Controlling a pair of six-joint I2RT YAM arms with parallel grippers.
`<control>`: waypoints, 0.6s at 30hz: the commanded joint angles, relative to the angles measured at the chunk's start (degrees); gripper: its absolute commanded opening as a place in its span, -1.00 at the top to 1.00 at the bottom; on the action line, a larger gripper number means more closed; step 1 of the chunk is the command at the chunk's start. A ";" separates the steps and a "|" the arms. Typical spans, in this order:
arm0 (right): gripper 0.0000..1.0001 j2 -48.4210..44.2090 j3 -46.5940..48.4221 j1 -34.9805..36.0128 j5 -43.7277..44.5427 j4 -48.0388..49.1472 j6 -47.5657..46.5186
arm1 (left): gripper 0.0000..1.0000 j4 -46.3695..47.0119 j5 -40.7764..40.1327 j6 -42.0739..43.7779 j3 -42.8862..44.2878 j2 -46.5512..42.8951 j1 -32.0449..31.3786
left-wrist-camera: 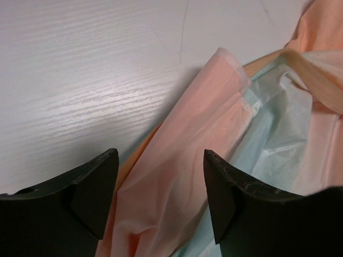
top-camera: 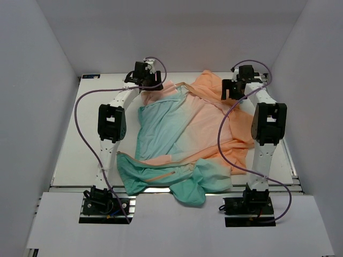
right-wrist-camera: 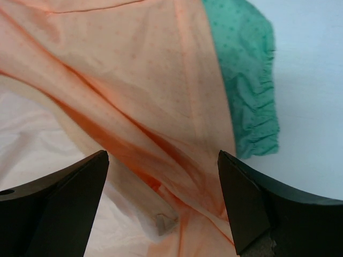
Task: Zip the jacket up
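Observation:
The jacket (top-camera: 182, 128) lies crumpled and open on the white table, orange at the far side and teal toward the near edge. My left gripper (top-camera: 147, 80) is open above its far left edge. In the left wrist view the left gripper (left-wrist-camera: 161, 155) hovers over an orange fold (left-wrist-camera: 177, 176), with teal lining (left-wrist-camera: 278, 134) and a pale zipper band (left-wrist-camera: 313, 77) to the right. My right gripper (top-camera: 231, 90) is open at the far right. In the right wrist view the right gripper (right-wrist-camera: 163, 155) is over orange cloth (right-wrist-camera: 134, 69), near a pale zipper-tape end (right-wrist-camera: 163, 222) and a teal cuff (right-wrist-camera: 249, 80).
Purple cables (top-camera: 80, 112) loop from each arm over the table. White walls enclose the table on three sides. A teal sleeve (top-camera: 190, 190) hangs over the near table edge between the arm bases. Bare table (left-wrist-camera: 80, 80) lies left of the jacket.

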 commanded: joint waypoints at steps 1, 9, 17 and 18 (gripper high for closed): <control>-0.75 -1.61 -1.13 0.06 -7.39 0.83 -0.22 | -0.51 0.89 2.50 0.90 -2.15 -0.25 0.28; -0.65 -5.23 -9.85 0.68 -9.79 3.13 -4.35 | -0.30 2.21 4.27 1.17 -5.49 -0.26 0.20; 0.94 -4.16 -4.75 1.20 -7.68 -0.31 -5.94 | 0.94 3.26 -0.90 1.95 -3.57 -3.41 0.20; 1.00 -5.91 -4.31 1.29 -7.33 0.30 -4.80 | 0.94 3.44 -1.96 2.30 -3.04 -5.07 0.20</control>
